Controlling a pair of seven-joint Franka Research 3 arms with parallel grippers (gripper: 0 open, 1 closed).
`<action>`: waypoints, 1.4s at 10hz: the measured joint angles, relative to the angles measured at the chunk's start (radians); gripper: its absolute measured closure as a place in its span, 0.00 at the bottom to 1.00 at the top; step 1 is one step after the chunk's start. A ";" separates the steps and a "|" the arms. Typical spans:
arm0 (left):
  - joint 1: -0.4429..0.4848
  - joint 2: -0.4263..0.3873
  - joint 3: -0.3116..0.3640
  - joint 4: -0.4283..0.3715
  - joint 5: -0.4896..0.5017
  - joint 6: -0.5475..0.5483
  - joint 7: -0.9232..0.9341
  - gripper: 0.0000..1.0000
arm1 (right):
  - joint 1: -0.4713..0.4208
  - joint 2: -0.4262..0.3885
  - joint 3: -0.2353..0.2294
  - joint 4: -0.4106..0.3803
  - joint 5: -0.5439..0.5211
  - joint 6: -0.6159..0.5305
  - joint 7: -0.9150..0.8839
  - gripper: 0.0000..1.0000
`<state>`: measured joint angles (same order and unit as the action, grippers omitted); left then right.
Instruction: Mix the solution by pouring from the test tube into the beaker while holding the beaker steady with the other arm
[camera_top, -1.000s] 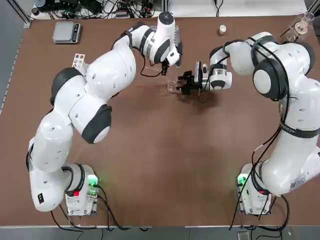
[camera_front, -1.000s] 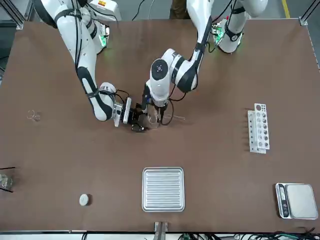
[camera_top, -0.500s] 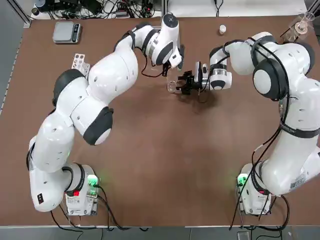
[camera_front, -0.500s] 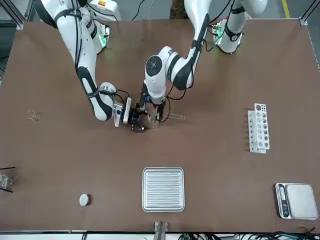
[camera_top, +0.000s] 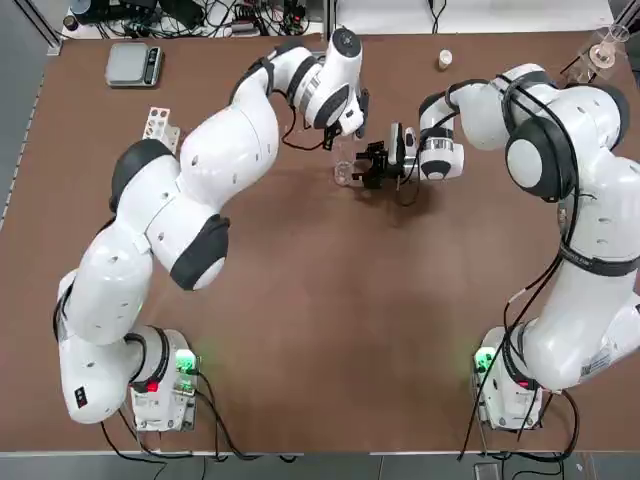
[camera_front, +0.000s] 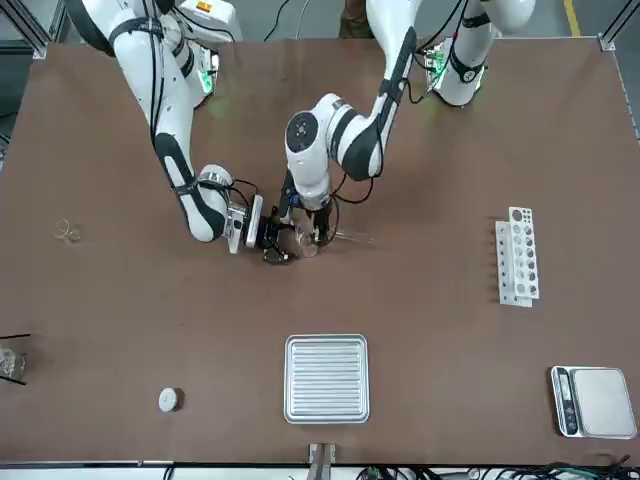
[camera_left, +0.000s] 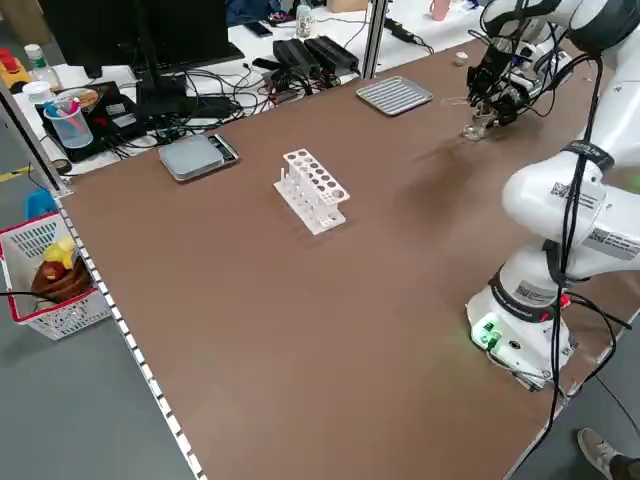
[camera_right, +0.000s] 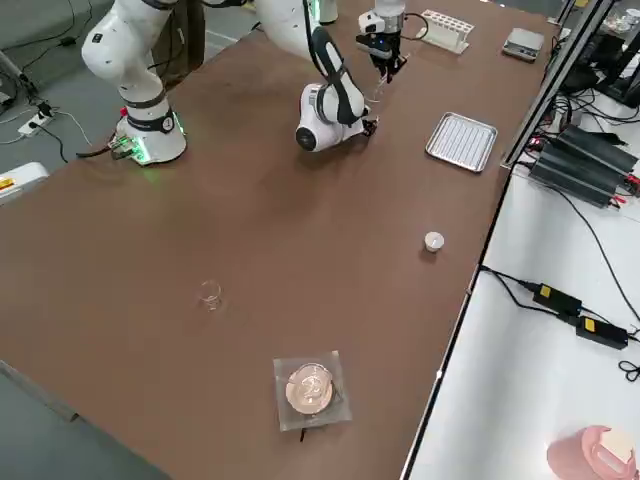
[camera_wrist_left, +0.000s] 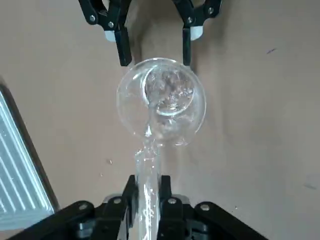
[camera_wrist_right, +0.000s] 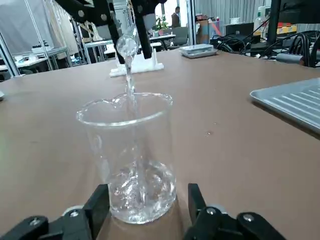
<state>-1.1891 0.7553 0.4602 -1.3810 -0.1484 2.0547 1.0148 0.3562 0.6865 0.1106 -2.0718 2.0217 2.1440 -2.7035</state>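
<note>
My left gripper (camera_wrist_left: 148, 180) is squeezed on the test tube (camera_wrist_left: 148, 205), out past the middle of the table (camera_top: 330, 300). The tube is tipped, and clear water (camera_wrist_right: 131, 90) runs from its mouth down into the beaker (camera_wrist_right: 137, 165). My right gripper (camera_wrist_right: 149, 190) is closed around the beaker, one finger on each side, and the beaker stands upright. Some water sits in the bottom of it. Beyond my grippers, toward the far edge, is a flat metal tray (camera_front: 326, 380). Off to my left stands a white rack (camera_front: 518, 258) full of holes, and a small scale (camera_front: 594, 402) lies in the far left corner. A little white cap (camera_front: 168, 399) is on the far side, right of the tray. A small glass piece (camera_right: 210, 294) sits off to my right, and a round flask (camera_right: 311, 388) is near the far right corner.
</note>
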 joint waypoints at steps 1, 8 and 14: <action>0.000 0.001 0.000 0.004 0.023 -0.016 -0.009 0.78 | 0.000 0.000 0.002 0.000 0.001 0.000 0.000 0.28; -0.001 0.007 0.001 0.031 0.053 -0.046 -0.037 0.78 | -0.003 -0.001 0.008 0.000 0.004 0.000 0.001 0.28; -0.008 0.011 0.001 0.039 0.066 -0.056 -0.056 0.78 | -0.005 -0.001 0.008 0.000 0.005 0.000 0.001 0.28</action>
<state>-1.1973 0.7660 0.4612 -1.3423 -0.0828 1.9983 0.9592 0.3512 0.6857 0.1190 -2.0718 2.0264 2.1440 -2.7029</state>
